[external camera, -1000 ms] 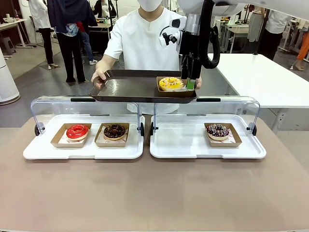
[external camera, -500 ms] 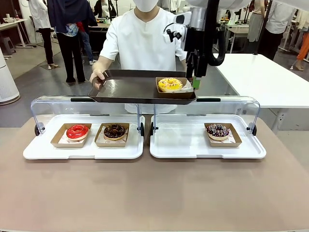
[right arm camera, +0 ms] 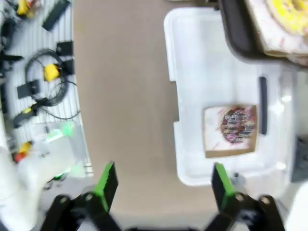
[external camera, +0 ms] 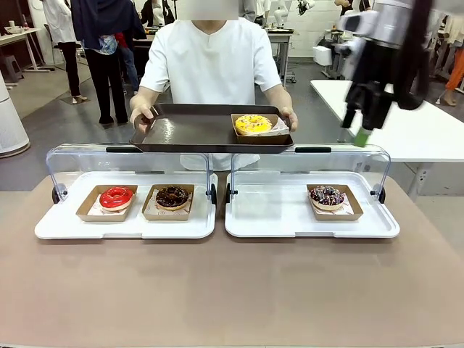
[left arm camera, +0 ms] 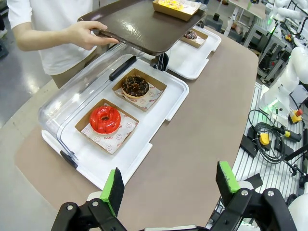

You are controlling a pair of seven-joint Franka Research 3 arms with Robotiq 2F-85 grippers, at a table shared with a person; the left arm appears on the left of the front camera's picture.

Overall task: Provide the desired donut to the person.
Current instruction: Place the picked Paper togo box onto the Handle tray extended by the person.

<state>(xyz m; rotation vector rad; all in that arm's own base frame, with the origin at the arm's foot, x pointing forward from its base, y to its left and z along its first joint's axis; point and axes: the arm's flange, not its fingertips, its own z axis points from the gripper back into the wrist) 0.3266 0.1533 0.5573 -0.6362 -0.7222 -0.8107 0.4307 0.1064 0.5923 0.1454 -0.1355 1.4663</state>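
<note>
Overhead, the left gripper (left arm camera: 169,169) hangs with its jaws spread wide and empty. At nine o'clock on the table (external camera: 232,290), the red donut (external camera: 116,196) and the chocolate donut (external camera: 172,196) sit side by side. At twelve, the person (external camera: 210,58) holds a dark tray (external camera: 188,129) in both hands, with the yellow donut (external camera: 253,124) at its three o'clock end. The sprinkled donut (external camera: 327,195) sits at three. The right gripper (external camera: 355,129) hovers at two, spread and empty.
</note>
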